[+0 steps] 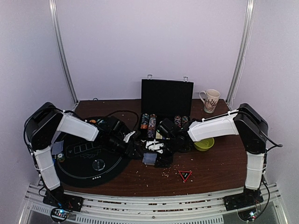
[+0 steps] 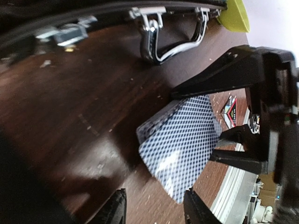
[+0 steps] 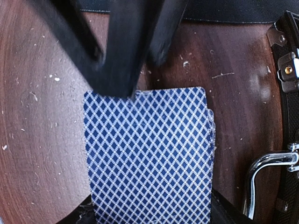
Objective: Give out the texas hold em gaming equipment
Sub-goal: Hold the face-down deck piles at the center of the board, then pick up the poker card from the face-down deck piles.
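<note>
Deck of cards (image 3: 149, 158): held tilted above the table (image 2: 70, 102) just before the case, back up. Its long axis runs from the right gripper (image 3: 149, 212) toward the left gripper (image 2: 156, 205). The right gripper clamps its sides; the left's hold cannot be told. Beyond, chips (image 1: 149, 122) sit racked in the case (image 1: 167, 95). Judged early, though cards and chips already lie at the mat's left edge.

left hand (image 2: 154, 210) and right hand (image 3: 152, 212) meet low; left fingers parted.
</note>
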Motion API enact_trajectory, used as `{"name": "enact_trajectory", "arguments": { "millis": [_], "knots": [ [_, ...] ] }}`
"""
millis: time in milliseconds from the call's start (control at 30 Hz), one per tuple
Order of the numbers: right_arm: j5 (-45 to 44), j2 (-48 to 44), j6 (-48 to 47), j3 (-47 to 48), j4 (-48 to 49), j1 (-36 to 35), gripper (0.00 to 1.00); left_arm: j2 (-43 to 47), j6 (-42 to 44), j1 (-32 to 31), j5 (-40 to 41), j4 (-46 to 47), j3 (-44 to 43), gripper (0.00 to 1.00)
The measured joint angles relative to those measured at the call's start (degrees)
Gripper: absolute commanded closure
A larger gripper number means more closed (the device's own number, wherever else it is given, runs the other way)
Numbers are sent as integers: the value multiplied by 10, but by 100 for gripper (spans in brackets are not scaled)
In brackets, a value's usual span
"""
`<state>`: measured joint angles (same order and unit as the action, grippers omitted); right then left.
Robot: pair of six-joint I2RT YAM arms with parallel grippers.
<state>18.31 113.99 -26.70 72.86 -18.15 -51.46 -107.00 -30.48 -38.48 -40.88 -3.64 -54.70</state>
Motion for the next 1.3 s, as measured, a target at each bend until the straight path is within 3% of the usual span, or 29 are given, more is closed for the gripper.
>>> {"name": "enact_trajectory", "arguments": {
  "millis": [267, 400, 567, 1300],
  "knots": [
    [0, -17, 26, -41, 57, 0, 33, -53, -35, -11, -27, 52, -24, 59],
    [0, -19, 32, -49, 70, 0, 33, -71, -39, -11, -28, 55, -45, 71],
    [-4, -23, 41, -57, 80, -1, 32, -85, -31, -13, -19, 38, -63, 97],
    [-15, -30, 44, -68, 91, -3, 31, -20, 44, 4, -7, -45, -65, 100]
  ]
}}
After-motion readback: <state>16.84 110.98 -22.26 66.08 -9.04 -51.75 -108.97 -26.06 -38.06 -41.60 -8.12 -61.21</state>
